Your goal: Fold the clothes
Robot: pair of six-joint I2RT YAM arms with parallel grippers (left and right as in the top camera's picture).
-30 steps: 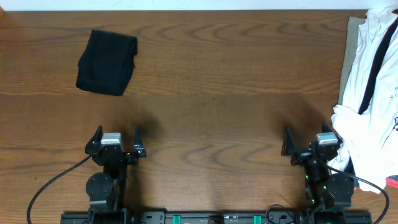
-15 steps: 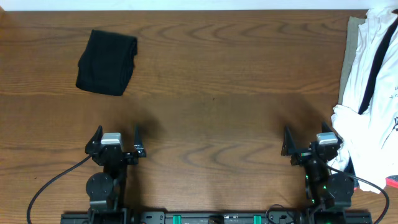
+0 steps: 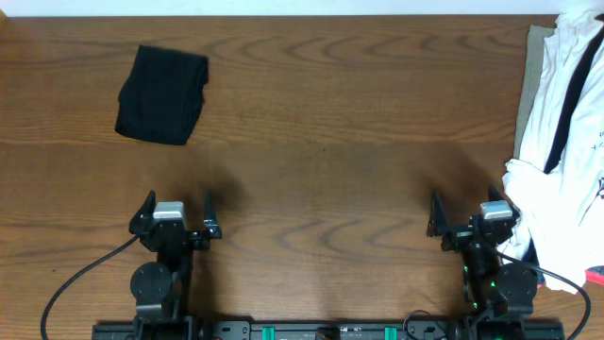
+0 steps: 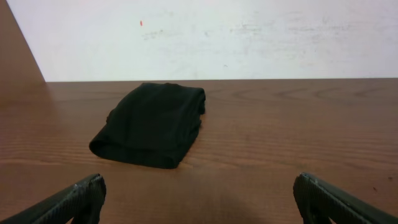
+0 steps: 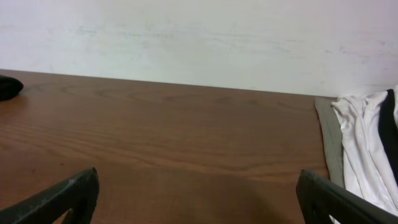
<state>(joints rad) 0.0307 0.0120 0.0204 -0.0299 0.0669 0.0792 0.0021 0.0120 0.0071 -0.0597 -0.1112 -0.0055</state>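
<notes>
A heap of white clothes (image 3: 564, 142) with black trim lies crumpled at the table's right edge, on a grey cloth (image 3: 528, 76); it also shows at the right of the right wrist view as white clothes (image 5: 364, 155). A folded black garment (image 3: 160, 94) rests at the far left, seen ahead as the black garment (image 4: 152, 124) in the left wrist view. My left gripper (image 3: 176, 210) stands open near the front edge, nothing between its fingers. My right gripper (image 3: 464, 217) is open too, just left of the white heap, with bare wood between its fingers.
The wooden table (image 3: 321, 142) stretches between the two garments. A white wall (image 5: 199, 37) stands behind the table's far edge. Cables curve outward from both grippers toward the front edge.
</notes>
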